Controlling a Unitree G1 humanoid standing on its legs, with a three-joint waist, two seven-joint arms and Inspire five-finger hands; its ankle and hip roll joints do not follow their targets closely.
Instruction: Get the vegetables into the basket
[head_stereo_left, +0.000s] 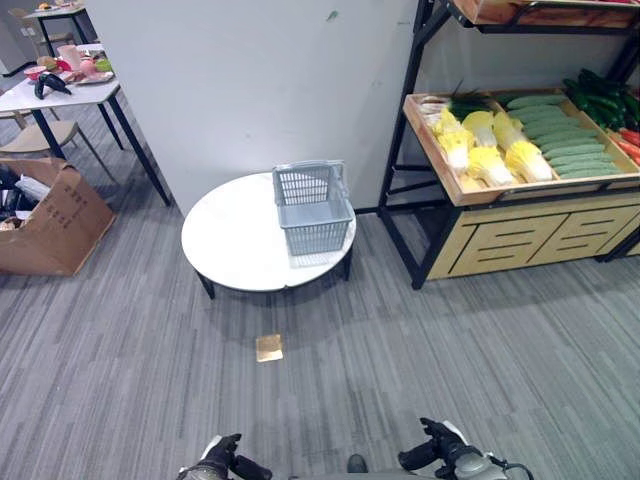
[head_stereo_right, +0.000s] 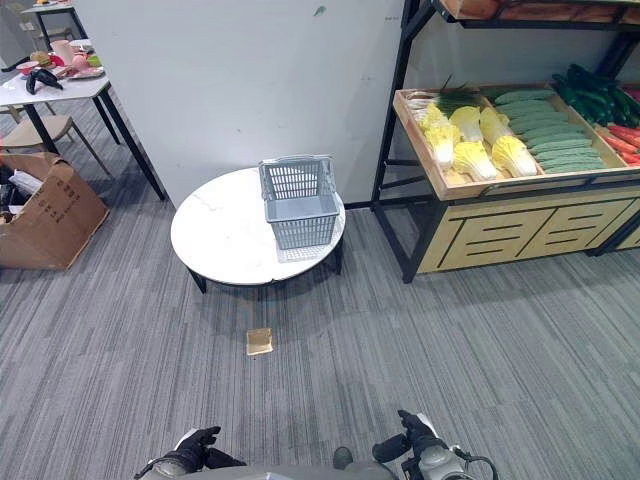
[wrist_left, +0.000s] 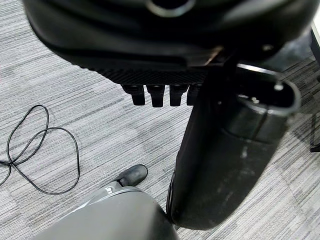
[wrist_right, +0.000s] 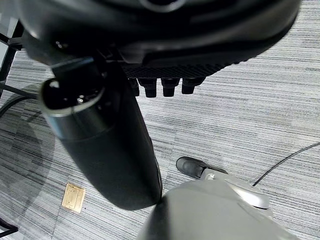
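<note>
Plainly nothing of the task is done yet, judging by how things lie; going left to right, the robot's dark left hand hangs low at the near edge of the eye views, its short fingers relaxed and holding nothing; the grey plastic mesh basket stands upright at the right edge of the round white low table, empty as far as can be seen, its long axis running from the near edge toward the wall and its handles folded down along the rim; further right the vegetables sit in the slanted wooden tray of the black-framed shelf, well apart from the basket: pale yellow-white cabbages with their stalk ends toward the near edge, then long green cucumbers lying crosswise, their long axes running left to right along the tray; the dark right hand rests low at the near edge too, fingers loose and bare; every vegetable is left to fetch, and the robot stands well back from both shelf and table.
</note>
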